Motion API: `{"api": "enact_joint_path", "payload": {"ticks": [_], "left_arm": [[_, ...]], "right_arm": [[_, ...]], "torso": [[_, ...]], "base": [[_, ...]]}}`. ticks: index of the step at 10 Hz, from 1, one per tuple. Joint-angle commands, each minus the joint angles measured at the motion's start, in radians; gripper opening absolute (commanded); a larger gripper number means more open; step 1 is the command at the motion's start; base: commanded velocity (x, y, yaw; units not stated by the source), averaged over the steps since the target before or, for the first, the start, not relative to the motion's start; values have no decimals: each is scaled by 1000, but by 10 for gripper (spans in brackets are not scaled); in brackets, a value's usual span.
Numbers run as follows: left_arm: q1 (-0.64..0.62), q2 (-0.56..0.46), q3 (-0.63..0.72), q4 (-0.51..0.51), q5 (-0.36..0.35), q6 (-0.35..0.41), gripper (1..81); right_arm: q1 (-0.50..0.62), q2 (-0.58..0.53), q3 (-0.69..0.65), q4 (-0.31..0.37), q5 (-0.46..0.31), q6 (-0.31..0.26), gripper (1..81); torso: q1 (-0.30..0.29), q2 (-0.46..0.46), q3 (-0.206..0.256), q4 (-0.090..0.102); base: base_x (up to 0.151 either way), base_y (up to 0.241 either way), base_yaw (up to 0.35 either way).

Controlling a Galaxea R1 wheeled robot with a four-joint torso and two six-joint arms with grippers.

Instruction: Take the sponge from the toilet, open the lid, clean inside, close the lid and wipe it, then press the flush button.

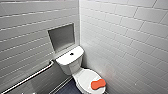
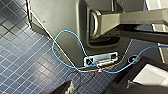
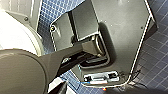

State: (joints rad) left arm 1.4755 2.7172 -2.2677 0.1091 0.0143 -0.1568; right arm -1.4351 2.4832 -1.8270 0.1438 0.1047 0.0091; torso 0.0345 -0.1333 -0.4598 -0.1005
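Note:
The white toilet (image 1: 72, 65) stands in the corner of a white-tiled room, low in the head view. Its oval lid (image 1: 85, 76) is down. The orange sponge (image 1: 98, 84) lies on the lid's near right part. The small dark flush button (image 1: 71, 53) sits in the middle of the flat tank top (image 1: 68, 58). Both my grippers are open and hold nothing. Both wrist views look down at my own grey base and the dark blue tiled floor (image 2: 22, 57).
A metal grab bar (image 1: 30, 77) runs along the left wall, beside the tank. A recessed niche (image 1: 61, 37) sits in that wall above the tank. The right wall (image 1: 130, 50) comes close to the bowl. A blue cable (image 2: 72, 35) loops over my base.

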Motion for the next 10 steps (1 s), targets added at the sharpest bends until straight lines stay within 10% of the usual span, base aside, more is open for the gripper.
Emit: {"api": "enact_joint_path", "payload": {"ticks": [1,3,4,10], "left_arm": [[9,-3,19,14,70,6,811],[18,-2,17,14,70,6,811],[22,3,19,8,69,5,811],[32,30,14,-3,73,0,811]], "right_arm": [[109,-145,158,57,-60,18,811],[170,-194,190,85,-59,34,811],[196,-203,187,100,-60,34,811],[308,-200,118,201,-60,35,811]], "torso": [[60,-93,-86,0],[108,-169,-156,0],[132,-207,-99,0],[259,-407,-143,0]], "base": [[0,0,0],[0,0,0],[0,0,0],[0,0,0]]}}
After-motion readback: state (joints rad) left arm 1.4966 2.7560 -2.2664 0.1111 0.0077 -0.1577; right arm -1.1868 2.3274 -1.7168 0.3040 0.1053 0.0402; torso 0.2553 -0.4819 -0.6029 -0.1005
